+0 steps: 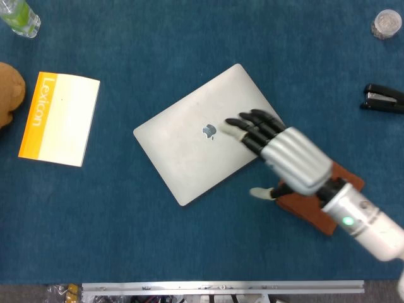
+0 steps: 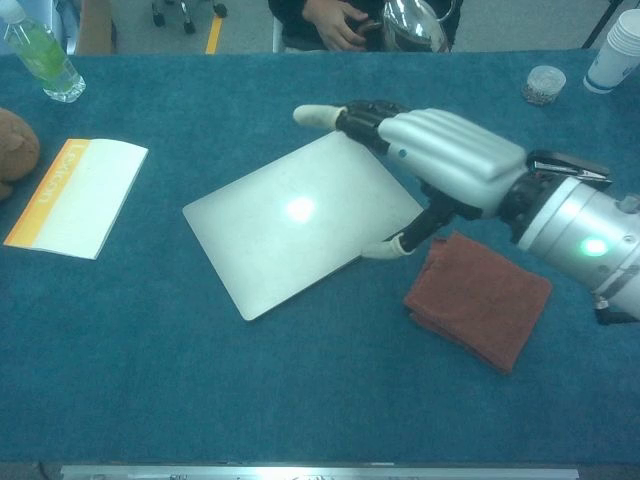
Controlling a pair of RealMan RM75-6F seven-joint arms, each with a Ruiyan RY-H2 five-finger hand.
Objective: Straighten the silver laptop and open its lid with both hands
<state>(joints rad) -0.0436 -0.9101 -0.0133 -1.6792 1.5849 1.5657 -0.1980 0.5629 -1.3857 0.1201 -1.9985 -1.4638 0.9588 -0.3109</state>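
Note:
The silver laptop (image 1: 199,136) (image 2: 290,220) lies shut on the blue table, turned askew with one corner pointing to the far side. My right hand (image 1: 281,154) (image 2: 435,155) hovers over its right part, fingers stretched out and together, thumb (image 2: 385,248) down by the laptop's right edge. It holds nothing. The fingers do not touch the lid. My left hand shows in neither view.
A rust-red folded cloth (image 1: 322,214) (image 2: 478,300) lies right of the laptop, partly under my right forearm. A black stapler (image 1: 383,99), an orange-and-white booklet (image 1: 58,118), a bottle (image 2: 42,55), a brown plush (image 1: 9,91), a small jar (image 2: 545,85) and paper cups (image 2: 620,48) ring the table.

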